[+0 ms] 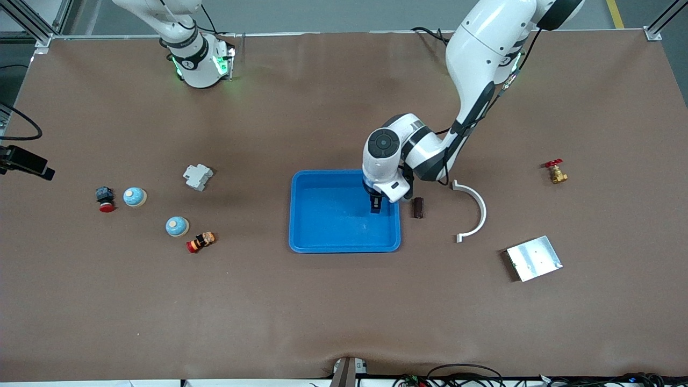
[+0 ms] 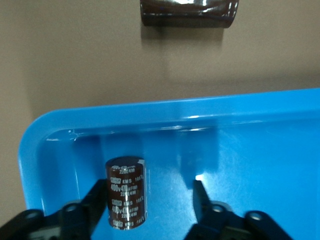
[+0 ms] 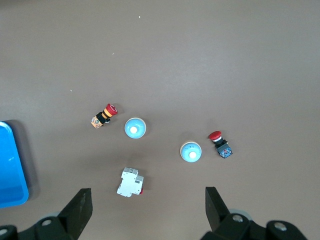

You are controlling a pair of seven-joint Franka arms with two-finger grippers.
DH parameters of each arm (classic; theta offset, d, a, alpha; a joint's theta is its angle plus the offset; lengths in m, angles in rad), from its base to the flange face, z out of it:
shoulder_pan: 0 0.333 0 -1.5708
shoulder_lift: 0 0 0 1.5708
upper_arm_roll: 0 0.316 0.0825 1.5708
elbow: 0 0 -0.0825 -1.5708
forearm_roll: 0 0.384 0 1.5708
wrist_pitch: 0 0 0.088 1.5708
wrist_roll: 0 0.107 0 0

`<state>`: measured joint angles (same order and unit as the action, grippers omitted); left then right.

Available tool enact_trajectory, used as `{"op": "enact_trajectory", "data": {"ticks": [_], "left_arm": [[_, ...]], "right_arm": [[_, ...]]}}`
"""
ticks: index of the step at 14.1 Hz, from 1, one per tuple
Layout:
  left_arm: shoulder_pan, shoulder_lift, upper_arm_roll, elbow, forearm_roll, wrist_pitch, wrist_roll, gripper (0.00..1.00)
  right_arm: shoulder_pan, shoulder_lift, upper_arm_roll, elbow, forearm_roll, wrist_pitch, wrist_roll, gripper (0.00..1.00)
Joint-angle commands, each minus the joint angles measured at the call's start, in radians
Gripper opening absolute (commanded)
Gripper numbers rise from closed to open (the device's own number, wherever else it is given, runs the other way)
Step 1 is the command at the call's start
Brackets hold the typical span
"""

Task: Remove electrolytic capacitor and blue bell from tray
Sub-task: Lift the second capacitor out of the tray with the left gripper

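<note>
While the left gripper [image 1: 376, 206] sits low inside the blue tray [image 1: 322, 236], at the corner toward the left arm's end of the table, our left wrist view shows an electrolytic capacitor [image 2: 126, 192] lying on its side between its fingers [image 2: 95, 200]. One finger is right against the dark brown can; the other stands apart from it with blue floor showing between. So the jaws are part-way open around the capacitor, and we judge that the grip is not yet made.

As far as we can see, that capacitor is the only thing left in the tray. A second dark brown capacitor [image 1: 418, 207] lies on its side on the table just beside the tray's rim, toward the left arm's end. Two blue bells [image 1: 134, 196] [image 1: 177, 226] sit on the table well apart from the tray, toward the right arm's end, among two red push buttons [image 1: 105, 199] [image 1: 200, 241] and a white circuit breaker [image 1: 198, 177]. We take it the bell part is done, and what remains is to close on this capacitor, lift it and set it down outside.

The right gripper [image 3: 147, 200] waits high over that cluster, jaws wide open and holding nothing.
</note>
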<state>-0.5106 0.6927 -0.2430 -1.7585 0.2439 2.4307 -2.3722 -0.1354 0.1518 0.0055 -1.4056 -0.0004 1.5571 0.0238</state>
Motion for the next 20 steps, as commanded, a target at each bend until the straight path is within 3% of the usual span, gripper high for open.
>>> {"op": "enact_trajectory", "data": {"ticks": [1,9,13,20], "left_arm": [[0.0,0.002,0.002,0.001,0.035,0.016,-0.012,0.0],[0.0,-0.012,0.004,0.023,0.051,0.004,0.043,0.0],[-0.002,-0.022,-0.007,0.103,0.057,-0.096,0.175,0.0],[0.014,-0.038,0.004,0.119,0.055,-0.114,0.585,0.0]], "right_arm": [[-0.024,-0.024,0.018,-0.024,-0.012,0.003,0.007,1.0],[0.006,-0.017,-0.028,-0.023,-0.01,0.012,0.008,1.0],[0.029,-0.018,-0.057,-0.024,-0.001,0.011,0.007,1.0],[0.088,-0.018,-0.102,-0.023,-0.006,0.014,0.008,1.0]]}}
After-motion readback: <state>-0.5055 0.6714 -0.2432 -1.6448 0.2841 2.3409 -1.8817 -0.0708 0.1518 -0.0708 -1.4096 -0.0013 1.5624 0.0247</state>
